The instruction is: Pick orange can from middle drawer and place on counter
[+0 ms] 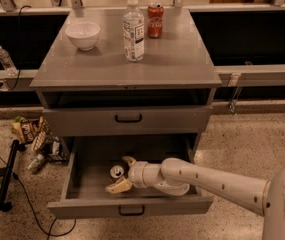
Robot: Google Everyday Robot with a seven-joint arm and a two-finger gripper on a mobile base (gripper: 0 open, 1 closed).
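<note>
The middle drawer [77, 176] is pulled open at the bottom of the grey cabinet. The orange can [116, 172] stands inside it left of centre; mostly its silver top shows. My gripper [122, 174] reaches into the drawer from the right on a white arm. It is open, with one tan finger [128, 160] behind the can and the other [118, 186] in front of it, so the can sits between them. The counter [172, 59] is the grey top of the cabinet.
On the counter stand a white bowl [83, 35], a clear bottle [133, 30] and a red cola can [155, 20]. The drawer above [128, 118] is shut. Snack bags and a bottle [37, 141] lie on the floor left of the cabinet, by a black stand [6, 176].
</note>
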